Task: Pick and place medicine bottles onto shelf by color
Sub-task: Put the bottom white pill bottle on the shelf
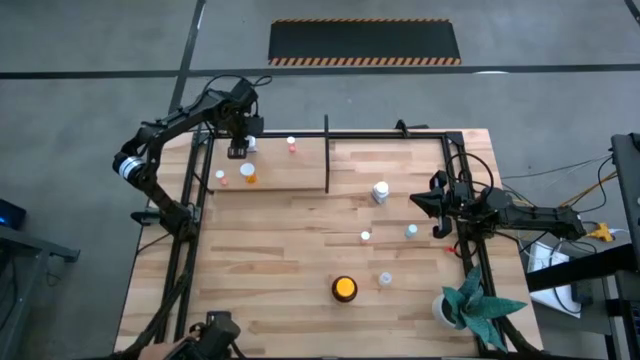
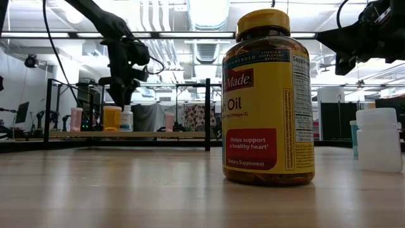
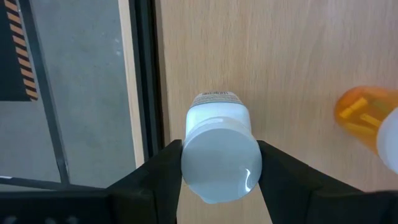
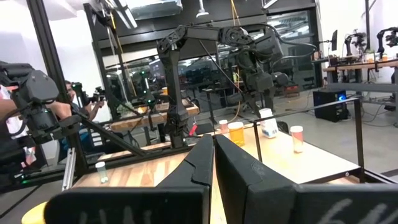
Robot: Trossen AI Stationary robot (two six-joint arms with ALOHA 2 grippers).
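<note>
The left gripper (image 3: 219, 168) is open around a white bottle with a pale blue cap (image 3: 219, 154) over the shelf's light wooden board (image 1: 285, 172) at the far left of the tabletop (image 1: 290, 250), the bottle upright between the fingers (image 3: 160, 167) and just inside the black frame tube (image 3: 144, 74). The placing looks deliberate: an orange bottle (image 1: 249, 176) and two small pink ones (image 1: 292, 146) with white caps already stand on this side of the vertical divider post (image 1: 327, 155), suggesting the board is being filled in colour groups.

The right gripper (image 4: 213, 155) waits near the tabletop's right edge, its fingers pressed together and holding nothing.

Only the left wrist view shows this closely, the pads on either side of the cap, not yet closed on it. The high view gives what remains: a white bottle (image 1: 380, 191), several tiny ones scattered on the open tabletop, and the amber fish-oil jar (image 2: 267, 98) near the front edge, close to a potted plant (image 1: 470, 305). The low view shows the base of the bottle between the left fingers level with its neighbours' on the board, where it rests.
</note>
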